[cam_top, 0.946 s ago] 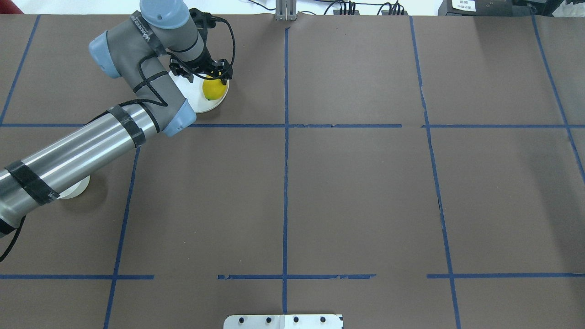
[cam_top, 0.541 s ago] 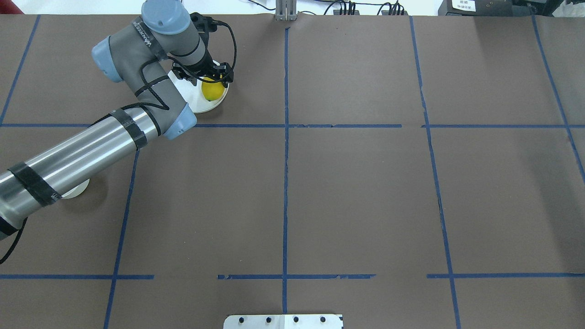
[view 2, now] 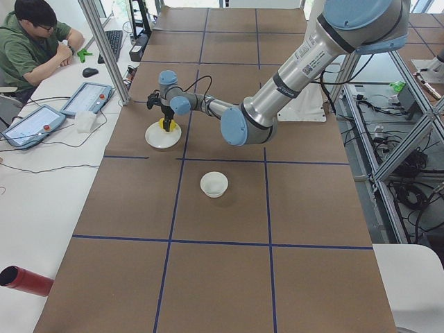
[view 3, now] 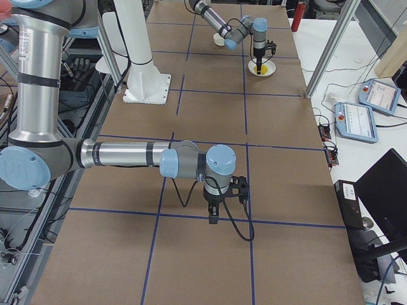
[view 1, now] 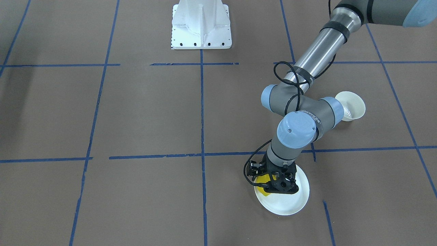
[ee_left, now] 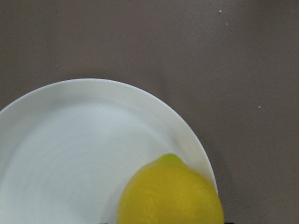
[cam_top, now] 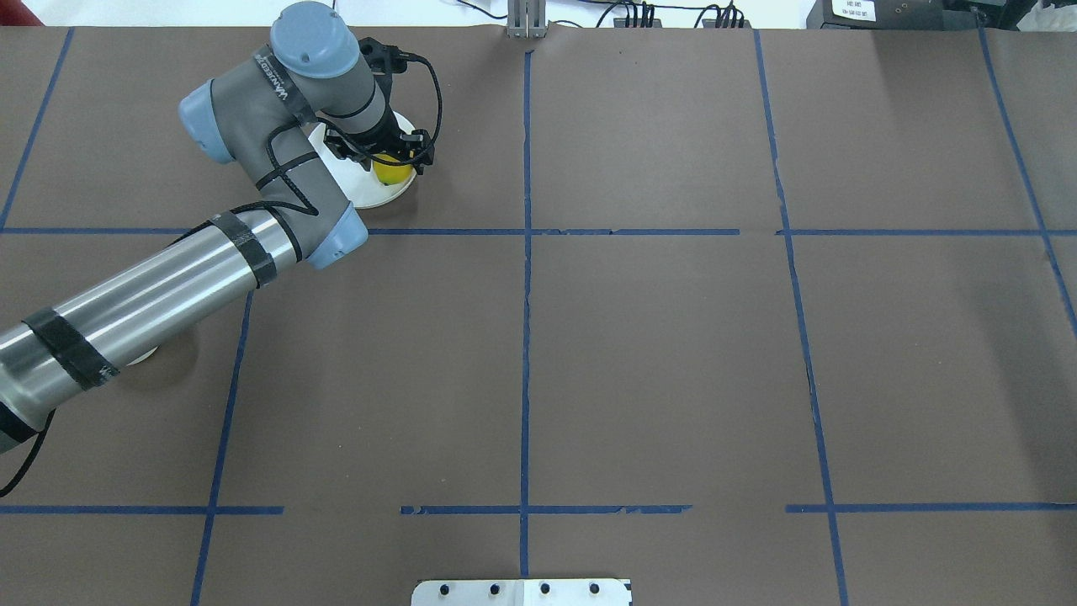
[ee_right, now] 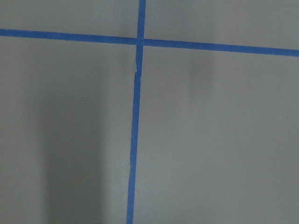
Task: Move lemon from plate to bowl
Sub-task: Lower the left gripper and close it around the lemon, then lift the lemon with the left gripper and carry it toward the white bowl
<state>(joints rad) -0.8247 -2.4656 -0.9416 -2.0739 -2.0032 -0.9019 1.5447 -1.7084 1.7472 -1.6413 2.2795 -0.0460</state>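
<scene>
The yellow lemon (cam_top: 392, 172) lies near the right edge of the flat white plate (cam_top: 363, 197) at the far left of the table. My left gripper (cam_top: 389, 155) stands straight over the lemon, low on it, and looks open; its fingers are hidden by its own body. In the front view the gripper (view 1: 273, 184) covers most of the lemon (view 1: 262, 180) on the plate (view 1: 285, 208). The left wrist view shows the lemon (ee_left: 170, 196) at the bottom edge, resting on the plate (ee_left: 70, 140). The off-white bowl (view 1: 351, 106) sits empty beside my left arm. My right gripper (view 3: 213, 219) hangs over bare table; I cannot tell its state.
The brown table cover carries a grid of blue tape lines (cam_top: 526, 337). The white arm base (view 1: 200, 25) stands at the near middle edge. The bowl (view 2: 214, 184) is about one grid cell nearer the robot than the plate (view 2: 158, 137).
My left gripper has moved down and a little toward the table's near edge over the lemon, so less of the lemon shows from above. The lemon and plate have not moved.
</scene>
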